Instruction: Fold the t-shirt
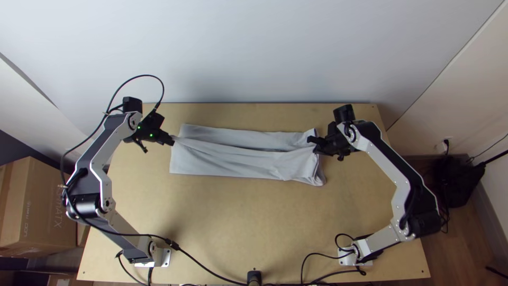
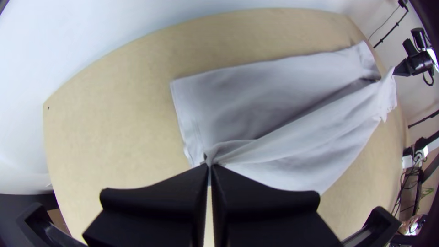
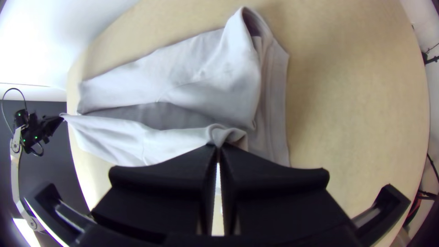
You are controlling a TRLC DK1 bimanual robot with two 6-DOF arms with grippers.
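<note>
the wide light-wood counter (image 1: 227, 228), flanked by two silver-grey and black arms, the left arm (image 1: 110, 145) and the right arm (image 1: 382, 159), carries a pale grey cloth t-shirt (image 1: 233, 163) — a long, narrow band lying crosswise toward the far side. the left gripper (image 2: 210, 166) has its black jaws together, clamped on a pinch of cloth at one end; the right gripper (image 3: 218, 147) has its jaws closed on a gathered pinch near the other. a raised ridge (image 1: 238, 150) runs between them beside a shadowed valley.

the step in hand appears to be a lengthwise fold, and it looks well along. done well, both arms should travel at one pace and one height, with just enough tension to straighten the ridge; a pull to either side could skew the band or slip a pinch. the held layer is best laid down parallel to the band's long edge, both ends landing together — then the jaws parted low and backed out clear of the cloth. the uneven hem (image 3: 274, 114) by the right grip, where layers sit out of line, likely needs squaring, and the small bunch (image 3: 226, 133) there smoothing flat.
</note>
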